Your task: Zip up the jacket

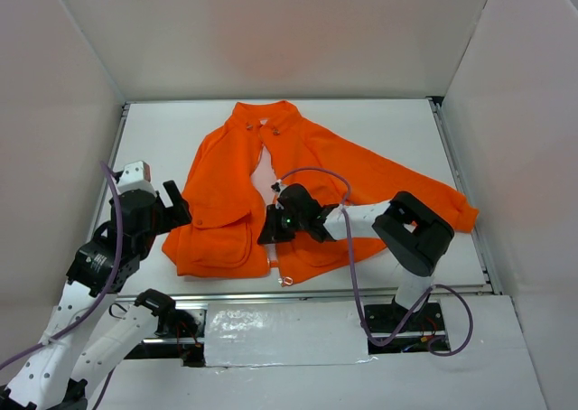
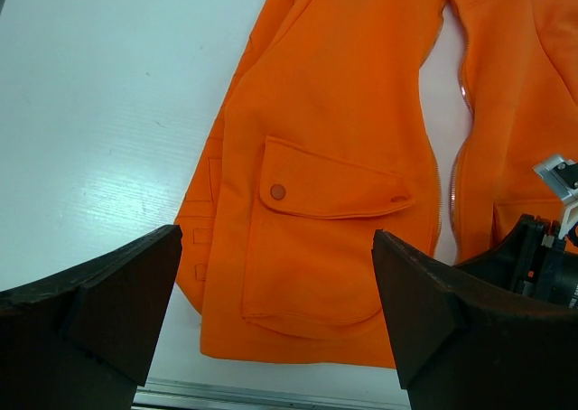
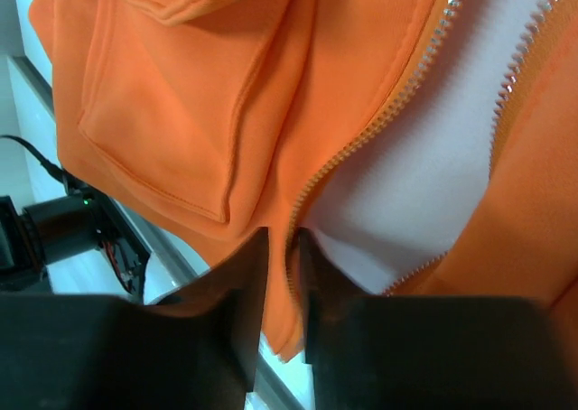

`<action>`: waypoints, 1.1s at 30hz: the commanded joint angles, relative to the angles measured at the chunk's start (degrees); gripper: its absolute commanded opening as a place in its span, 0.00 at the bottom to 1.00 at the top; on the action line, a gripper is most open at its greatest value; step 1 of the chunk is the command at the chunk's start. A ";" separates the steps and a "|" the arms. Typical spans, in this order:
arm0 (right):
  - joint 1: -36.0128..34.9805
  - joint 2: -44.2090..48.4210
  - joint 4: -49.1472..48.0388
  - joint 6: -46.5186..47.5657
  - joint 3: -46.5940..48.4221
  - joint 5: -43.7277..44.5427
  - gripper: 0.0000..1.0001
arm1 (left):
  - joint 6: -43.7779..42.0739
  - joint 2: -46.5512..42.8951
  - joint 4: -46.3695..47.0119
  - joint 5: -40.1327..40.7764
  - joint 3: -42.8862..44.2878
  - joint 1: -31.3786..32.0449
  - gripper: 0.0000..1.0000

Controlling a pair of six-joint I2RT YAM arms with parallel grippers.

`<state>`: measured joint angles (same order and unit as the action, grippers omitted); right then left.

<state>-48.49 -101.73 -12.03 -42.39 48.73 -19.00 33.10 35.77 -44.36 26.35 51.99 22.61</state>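
Note:
The orange jacket lies flat on the white table, collar at the far side, its front open along the silver zipper. My right gripper is low over the hem and shut on the jacket's left zipper edge; orange fabric and zipper teeth fill the narrow gap between its fingers. Pale lining shows between the two zipper halves. My left gripper hangs open just left of the jacket, with the left flapped pocket beyond its wide-apart fingers and nothing between them.
White walls enclose the table on three sides. A metal rail runs along the near edge, close to the jacket's hem. The right arm's purple cable arcs over the jacket's right front, and a sleeve reaches toward the right rail.

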 commanded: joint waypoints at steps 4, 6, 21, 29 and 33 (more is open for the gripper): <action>0.06 1.36 -5.37 -2.26 -0.57 0.63 0.00 | -1.29 -0.35 3.31 -1.03 0.92 0.24 0.99; 0.06 2.93 -5.98 -2.26 -0.92 0.55 0.00 | -1.72 -0.70 3.75 -3.66 1.27 0.24 0.99; 3.75 7.34 -39.01 -15.16 -13.57 -11.93 0.00 | 19.80 -12.39 34.57 -54.20 -32.72 0.76 0.89; 3.67 3.74 -50.35 -23.34 -15.33 -14.22 0.00 | 21.39 -10.64 43.74 -54.92 -39.06 5.07 0.84; 3.58 3.30 -50.46 -24.14 -15.24 -14.13 0.00 | 22.00 -6.08 48.83 -51.75 -41.26 9.11 0.81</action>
<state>-44.58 -98.00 -55.37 -64.31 33.95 -31.11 53.69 27.16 -3.68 -26.04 12.12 29.67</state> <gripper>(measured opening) 0.012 0.816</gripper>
